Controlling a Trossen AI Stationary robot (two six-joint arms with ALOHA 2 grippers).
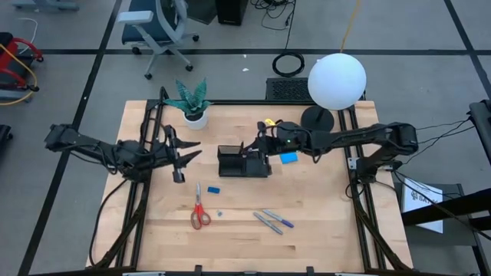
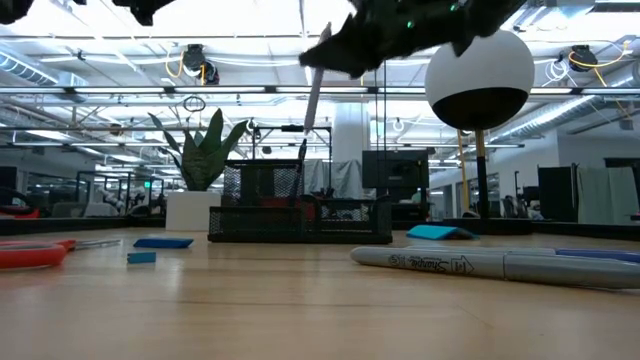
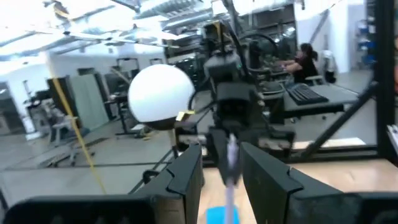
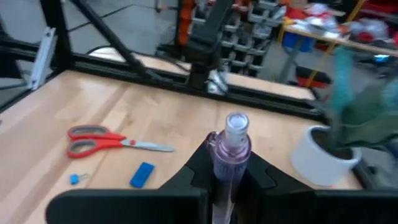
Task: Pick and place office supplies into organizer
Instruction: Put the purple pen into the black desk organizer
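My right gripper [image 4: 229,163] is clamped on a clear purple pen [image 4: 231,146], held upright so it can drop end-first into the organizer [image 1: 244,162] directly below me. Its walls leave a narrow slot, so I judge I must descend straight. Beyond, the scissors [image 1: 199,211], a small blue block [image 1: 213,189] and two pens [image 1: 272,221] lie on open table. My left gripper [image 1: 184,158], half-open and empty, waits well apart.

organizer [image 1: 230,162]: black tray, mid-table
pen [image 4: 231,155]: upright, clamped in right gripper [image 1: 259,143] over organizer
scissors [image 1: 199,213]: red handles, flat
note pad [image 1: 288,157]: blue, beside organizer
pens [image 1: 272,221]: flat, near front edge
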